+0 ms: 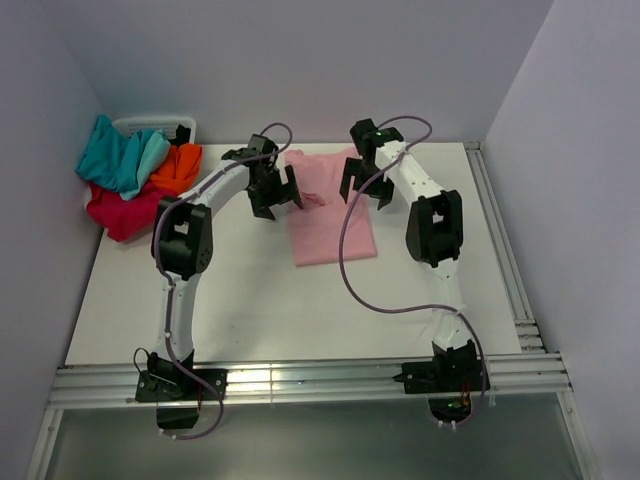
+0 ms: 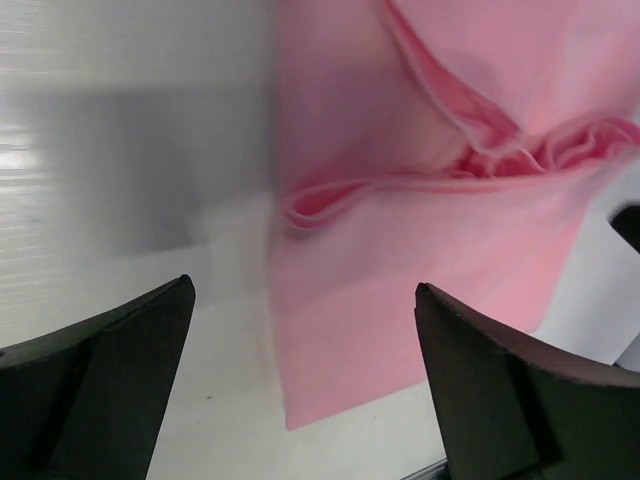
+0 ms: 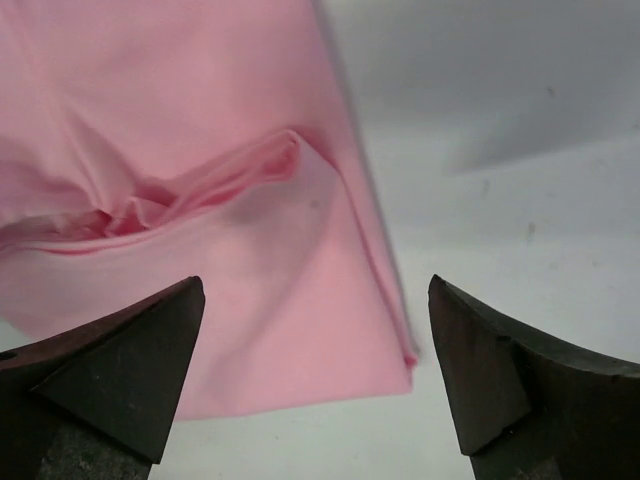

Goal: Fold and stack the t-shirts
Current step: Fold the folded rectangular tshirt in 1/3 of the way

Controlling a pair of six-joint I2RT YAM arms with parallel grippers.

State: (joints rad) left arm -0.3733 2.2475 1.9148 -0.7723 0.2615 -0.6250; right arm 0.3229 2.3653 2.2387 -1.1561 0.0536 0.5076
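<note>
A light pink t-shirt point(image 1: 330, 215) lies partly folded in a long strip at the middle of the white table, with a bunched crease across it near its middle. My left gripper point(image 1: 274, 195) hovers open and empty over its left edge; in the left wrist view the pink t-shirt point(image 2: 420, 230) lies ahead between my fingers point(image 2: 110, 380). My right gripper point(image 1: 365, 187) hovers open and empty over its right edge; the right wrist view shows a corner of the shirt point(image 3: 250, 280). Teal point(image 1: 120, 155), orange point(image 1: 178, 167) and crimson point(image 1: 125, 212) t-shirts lie heaped at the far left.
A white basket point(image 1: 160, 126) stands behind the heap of shirts at the far left corner. Grey walls close in the table at the back and sides. A metal rail point(image 1: 300, 380) runs along the near edge, with purple cables hanging from both arms.
</note>
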